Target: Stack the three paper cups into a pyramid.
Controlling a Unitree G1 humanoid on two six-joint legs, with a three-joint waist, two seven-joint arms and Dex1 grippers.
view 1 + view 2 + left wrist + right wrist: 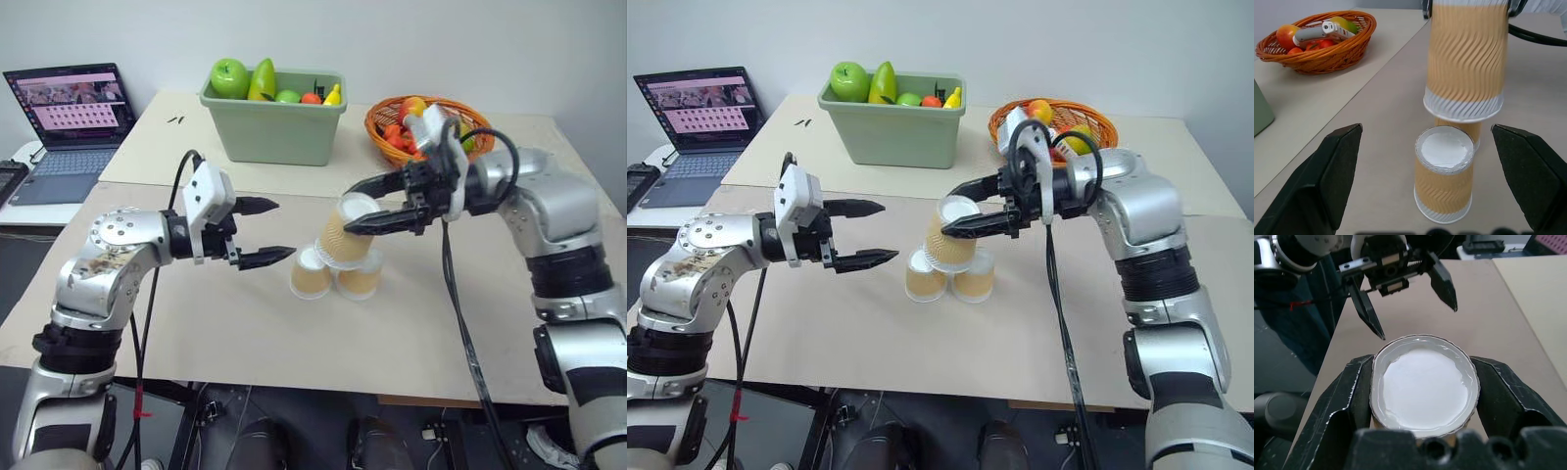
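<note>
A: What's on the left?
B: The left gripper (266,232), jaws wide and empty, beside two cups (334,273) standing upside down on the table (235,343).
A: And the right?
B: The right gripper (364,205) is clamped on the third cup (343,232), tilted just above them.

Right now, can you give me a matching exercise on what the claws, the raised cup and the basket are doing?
Things:
1. left claw
2. right claw
3. raised cup
4. wicker basket

States:
A. shut on a cup
B. holds fruit at the table's far side
C. open, holding nothing
D. upside down, tilted above the two table cups

Pairs: 1-C, 2-A, 3-D, 4-B
</note>
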